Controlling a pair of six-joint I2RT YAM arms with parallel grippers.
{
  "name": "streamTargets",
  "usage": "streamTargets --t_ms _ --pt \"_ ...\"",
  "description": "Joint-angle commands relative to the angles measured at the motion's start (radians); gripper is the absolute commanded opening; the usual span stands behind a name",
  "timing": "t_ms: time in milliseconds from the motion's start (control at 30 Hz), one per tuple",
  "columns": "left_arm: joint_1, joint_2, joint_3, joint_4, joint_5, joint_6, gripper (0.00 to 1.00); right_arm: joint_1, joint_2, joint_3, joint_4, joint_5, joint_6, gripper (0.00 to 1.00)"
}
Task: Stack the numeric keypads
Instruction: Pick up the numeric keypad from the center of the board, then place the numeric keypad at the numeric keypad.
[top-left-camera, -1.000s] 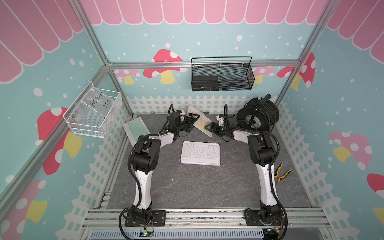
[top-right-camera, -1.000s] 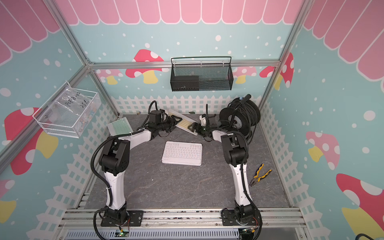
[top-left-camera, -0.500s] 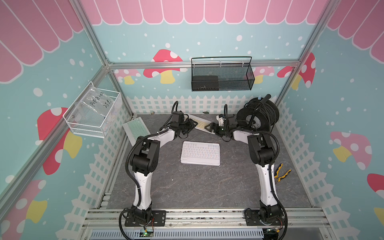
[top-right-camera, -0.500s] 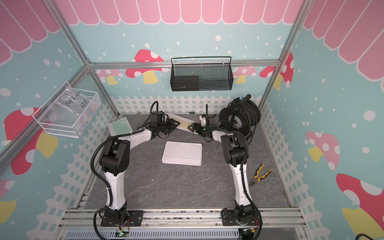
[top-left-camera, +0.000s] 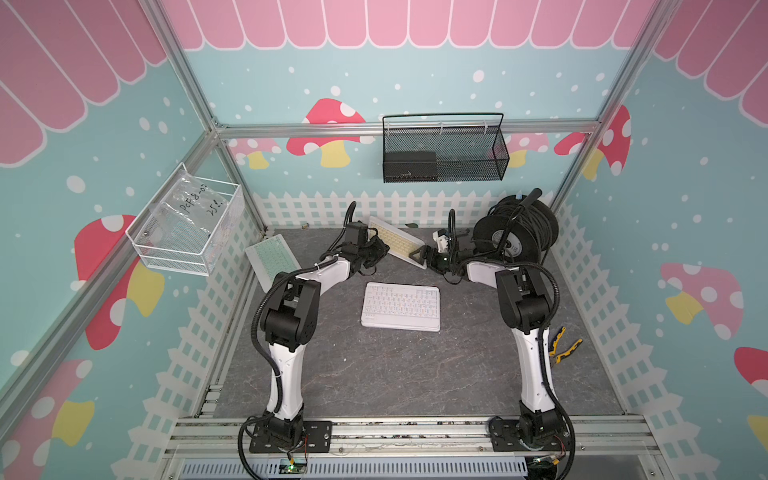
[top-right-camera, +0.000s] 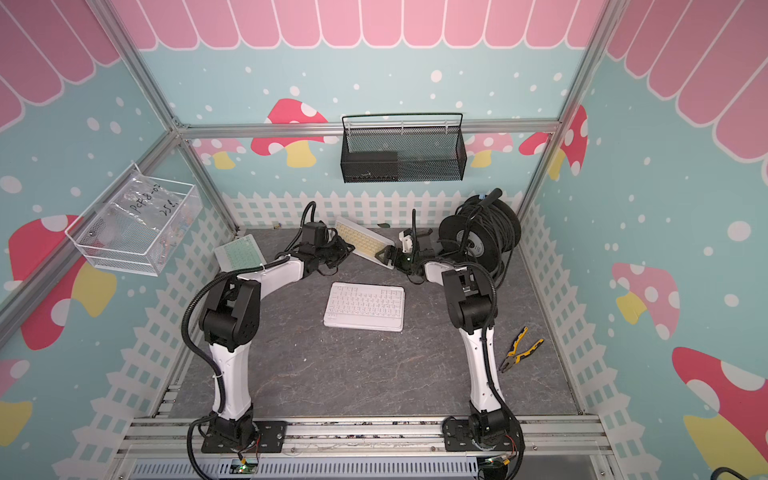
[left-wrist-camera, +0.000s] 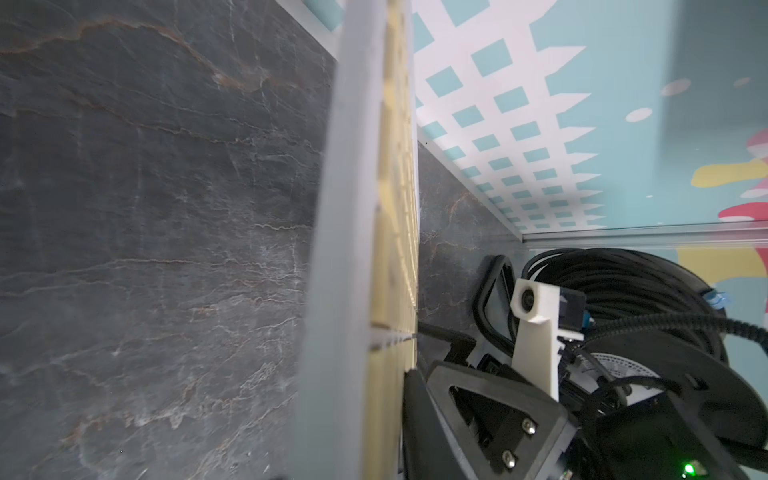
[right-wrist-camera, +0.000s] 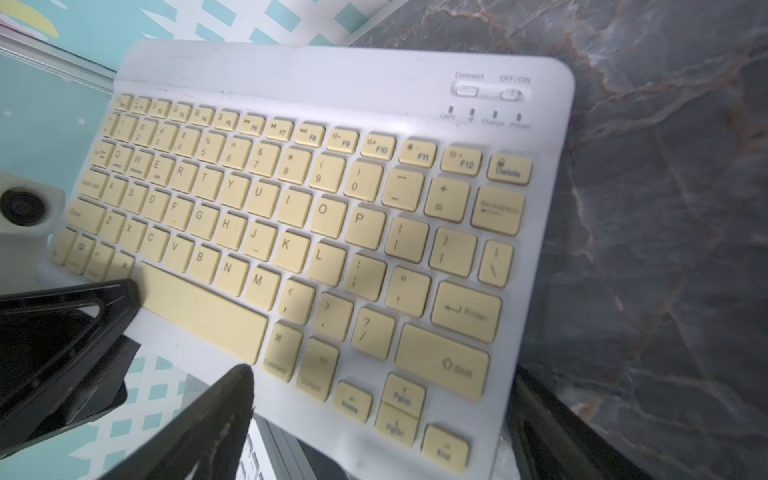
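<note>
Nearest the viewer, well short of both sets of fingers, a white-keyed, white-framed flat rectangular keypad (top-left-camera: 401, 305) lies face up on the grey marbled table (top-left-camera: 374, 386). Its edge looks thick, so it may already be a pile, though that cannot be confirmed.

Beyond it, the two arms meet at the yellow keypad (top-left-camera: 395, 240), a thin flat rectangle of white plastic with pale yellow keys. It appears to be held clear of the table between them. The right gripper (top-left-camera: 417, 254) has its black fingers (right-wrist-camera: 224, 415) spread wide, one against each long edge of the keypad's right end, without gripping it. The left gripper (top-left-camera: 383, 250) is at the opposite end.

A second ago its fingers were apart and the keypad stood steeply tilted. Now the left fingers (right-wrist-camera: 95, 299) have closed on the corner beside the space bar, and the keypad sits lower and more level. Only the left gripper seems to hold it, which likely readies it for carrying towards the white keypad.

Off to the left, beside the left arm, a mint-green-keyed keypad (top-left-camera: 272, 262) leans at the white fence (top-left-camera: 226, 270). Just behind the right fingers stands a black cable reel (top-left-camera: 515, 232).
</note>
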Motion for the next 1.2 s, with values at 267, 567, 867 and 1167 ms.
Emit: streamTargets --t_ms 267,567,867,1167 --pt "-0.003 0.008 -0.008 0.162 0.006 -0.108 0.09 -0.038 -0.091 -0.155 0.101 -0.052 0.126 0.95" --pt "-0.002 -0.071 -0.068 0.283 0.037 -0.188 0.03 -0.061 -0.232 -0.287 0.259 -0.082 0.241 0.95" --pt "0.0 -0.27 -0.236 0.376 0.112 -0.244 0.0 -0.069 -0.469 -0.399 0.183 -0.054 0.182 0.94" --pt "-0.071 -0.546 -0.624 0.492 0.145 -0.239 0.0 -0.069 -0.753 -0.626 0.031 -0.013 0.075 0.95"
